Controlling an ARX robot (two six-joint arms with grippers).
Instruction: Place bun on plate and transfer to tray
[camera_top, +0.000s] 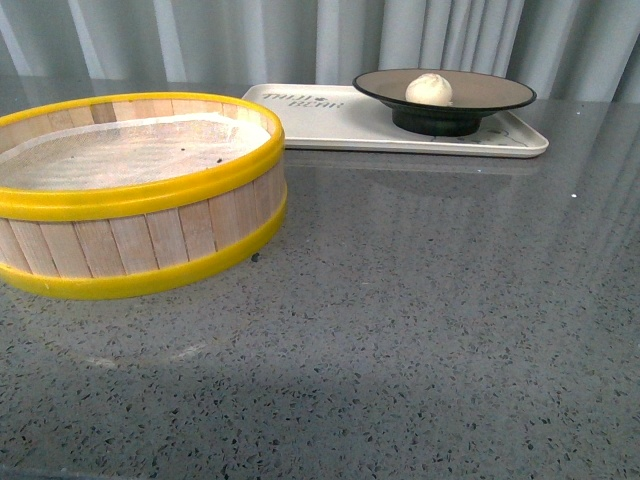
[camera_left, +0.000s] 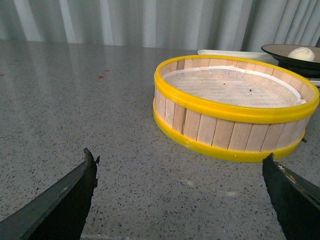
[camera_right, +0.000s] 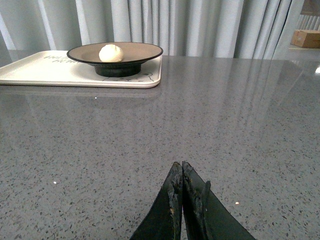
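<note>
The white bun (camera_top: 428, 89) (camera_right: 111, 53) (camera_left: 301, 54) lies in the grey-brown, black-rimmed plate (camera_top: 500, 92) (camera_right: 145, 50) (camera_left: 276, 50). That plate stands on the right part of the white tray (camera_top: 320, 125) (camera_right: 45, 70) at the far side of the table. Neither arm shows in the front view. My left gripper (camera_left: 180, 160) is open over bare tabletop, short of the steamer basket, with nothing between its fingers. My right gripper (camera_right: 180, 166) is shut and empty, low over the table, well short of the tray.
A yellow-rimmed wooden steamer basket (camera_top: 130, 195) (camera_left: 235, 107) with a white liner stands at the left front. The speckled grey tabletop (camera_top: 430, 320) stretches out in front of the tray. Curtains hang behind. A cardboard box (camera_right: 306, 38) sits far off.
</note>
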